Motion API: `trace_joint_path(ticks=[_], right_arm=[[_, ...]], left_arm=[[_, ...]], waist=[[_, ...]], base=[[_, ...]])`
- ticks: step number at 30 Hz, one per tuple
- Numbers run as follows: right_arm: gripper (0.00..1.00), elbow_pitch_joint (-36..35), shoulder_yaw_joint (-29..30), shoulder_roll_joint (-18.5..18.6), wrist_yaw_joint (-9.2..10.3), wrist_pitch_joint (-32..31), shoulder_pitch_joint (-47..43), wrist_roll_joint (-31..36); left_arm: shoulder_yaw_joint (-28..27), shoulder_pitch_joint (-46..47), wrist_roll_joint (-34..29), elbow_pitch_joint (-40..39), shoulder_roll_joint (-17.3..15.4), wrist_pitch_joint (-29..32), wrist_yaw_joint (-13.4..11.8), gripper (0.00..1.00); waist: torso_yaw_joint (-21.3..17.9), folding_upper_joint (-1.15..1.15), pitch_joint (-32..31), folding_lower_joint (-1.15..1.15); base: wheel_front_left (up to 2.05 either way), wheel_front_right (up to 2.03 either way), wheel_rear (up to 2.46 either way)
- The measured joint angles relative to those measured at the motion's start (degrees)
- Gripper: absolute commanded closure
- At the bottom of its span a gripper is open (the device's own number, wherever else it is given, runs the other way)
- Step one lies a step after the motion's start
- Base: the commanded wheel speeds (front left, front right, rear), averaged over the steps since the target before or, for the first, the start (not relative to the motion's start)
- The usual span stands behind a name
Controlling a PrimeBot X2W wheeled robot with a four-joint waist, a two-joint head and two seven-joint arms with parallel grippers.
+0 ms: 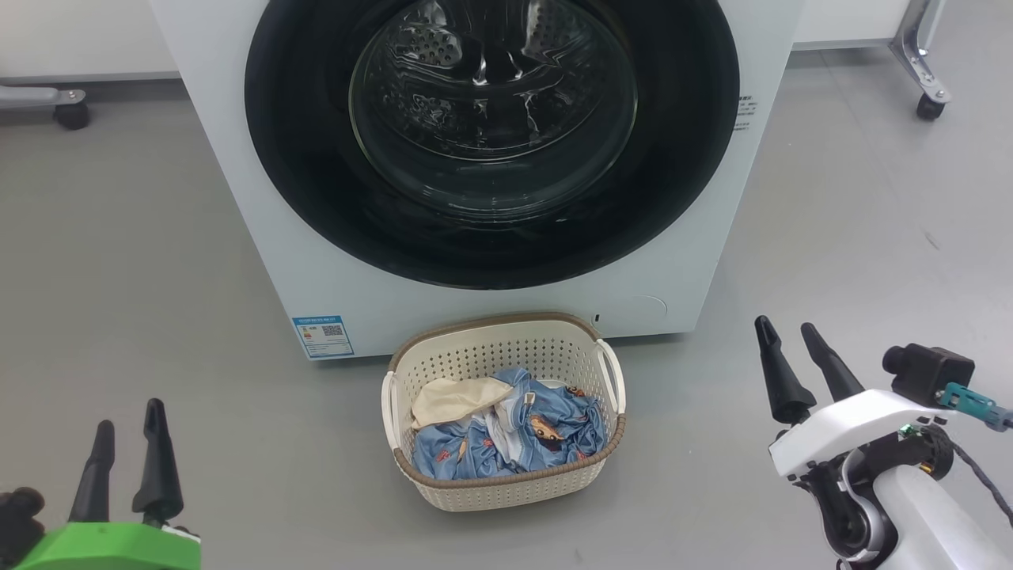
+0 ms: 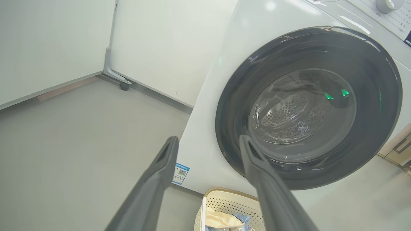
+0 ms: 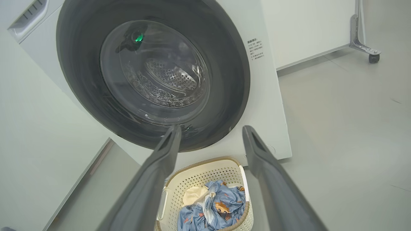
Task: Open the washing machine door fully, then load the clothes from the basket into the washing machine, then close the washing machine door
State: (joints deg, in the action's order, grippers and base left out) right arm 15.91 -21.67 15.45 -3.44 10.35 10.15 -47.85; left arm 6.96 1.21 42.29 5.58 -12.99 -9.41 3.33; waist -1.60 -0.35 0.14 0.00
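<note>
The white washing machine [image 1: 237, 198] fills the top of the head view, and its round black-rimmed door [image 1: 316, 198] sits flush against the front, shut, with the steel drum visible through the glass. On the floor just before it stands the cream basket [image 1: 506, 487] holding light blue printed clothes [image 1: 546, 435] and a cream cloth. My left gripper [image 1: 128, 417] hangs open at the lower left, well left of the basket. My right gripper [image 1: 785, 331] is open at the lower right, right of the basket. Both are empty. The door [image 2: 231, 128] [image 3: 231, 80] also appears in each wrist view, the basket [image 3: 192, 179] below.
Grey floor [image 1: 119, 261] spreads on both sides of the machine. A wheeled frame leg [image 1: 922, 71] stands at the back right, another caster [image 1: 71, 111] at the back left. A white wall panel [image 2: 57, 41] runs behind.
</note>
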Motion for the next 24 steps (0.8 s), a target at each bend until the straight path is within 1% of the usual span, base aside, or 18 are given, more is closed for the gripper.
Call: trace_joint_path(ticks=[3,5,8,10,14,18,24], right_arm=[[0.00,0.4,-0.9,0.0,0.05,0.3,0.9,2.4],[0.00,0.5,-1.4,0.0,0.37,0.6,1.4,3.8],[0.00,0.6,-1.8,0.0,0.53,0.8,2.0,5.4],[0.00,0.6,-2.1,0.0,0.54,1.1,2.3,6.8],[0.00,0.9,-2.7,0.1,0.56,1.8,3.0,9.7],[0.00,1.3,-3.3,0.5,0.56,2.4,3.3,12.4],[0.00,1.8,-4.4,0.6,0.56,3.4,4.4,16.6]], left_arm=[[0.7,0.0,-2.8,-0.1,0.1,-0.3,-0.5,0.00],[0.6,0.0,-4.0,-0.2,0.2,-0.8,-1.2,0.00],[0.6,0.0,-5.5,-0.3,0.4,-1.3,-1.5,0.00],[0.6,0.0,-6.2,-0.4,0.8,-1.7,-1.6,0.00],[-0.2,0.0,-8.3,-1.2,1.8,-2.4,-2.7,0.00],[-0.3,0.0,-10.7,-1.6,1.8,-3.3,-2.7,0.00],[0.9,-0.1,-14.4,-1.4,1.8,-4.3,-2.5,0.00]], waist=[[-0.1,0.00,0.0,0.00],[-0.1,0.00,-0.1,0.00],[-0.1,0.00,-0.1,0.00],[-0.1,0.00,-0.1,0.00],[-0.2,0.00,-0.2,0.00],[-0.2,0.00,-0.2,0.00],[-0.3,0.00,-0.3,0.00]], base=[[0.00,0.00,0.00],[0.00,0.00,0.00],[0.00,0.00,0.00],[0.00,0.00,0.00],[0.00,0.00,0.00],[0.00,0.00,0.00],[0.00,0.00,0.00]])
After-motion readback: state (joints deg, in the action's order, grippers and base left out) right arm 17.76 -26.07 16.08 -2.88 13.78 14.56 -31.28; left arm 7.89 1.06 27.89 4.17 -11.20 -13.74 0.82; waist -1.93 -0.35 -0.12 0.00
